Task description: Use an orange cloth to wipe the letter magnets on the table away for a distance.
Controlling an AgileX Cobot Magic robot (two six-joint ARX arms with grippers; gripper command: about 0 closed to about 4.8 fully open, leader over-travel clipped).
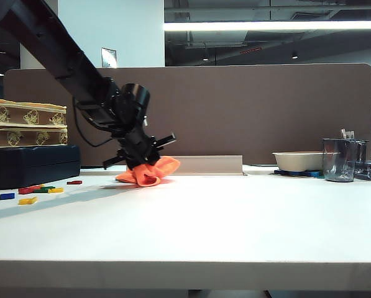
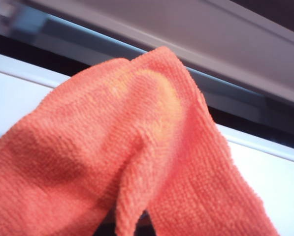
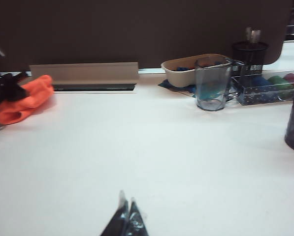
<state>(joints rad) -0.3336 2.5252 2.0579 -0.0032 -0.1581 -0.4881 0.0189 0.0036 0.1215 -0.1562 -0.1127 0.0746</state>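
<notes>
The orange cloth point(image 1: 150, 173) hangs bunched from my left gripper point(image 1: 137, 162), which is shut on it, and its lower folds touch the white table point(image 1: 191, 230) near the back. In the left wrist view the cloth point(image 2: 127, 147) fills the picture and hides the jaws. The right wrist view shows the cloth point(image 3: 23, 101) far off to one side. The letter magnets point(image 1: 37, 190) lie scattered to the left of the cloth, among them a blue one point(image 1: 7, 196), a yellow one point(image 1: 28, 200) and a red one point(image 1: 74, 182). My right gripper point(image 3: 127, 205) is shut and empty, well above bare table.
A dark blue case point(image 1: 30, 164) with two stacked boxes point(image 1: 27, 127) on it stands behind the magnets. A beige rail point(image 1: 204, 164) runs along the brown partition. At the back right are a bowl point(image 1: 300, 161), a glass mug point(image 1: 339, 160) and a clear tray point(image 3: 270, 86).
</notes>
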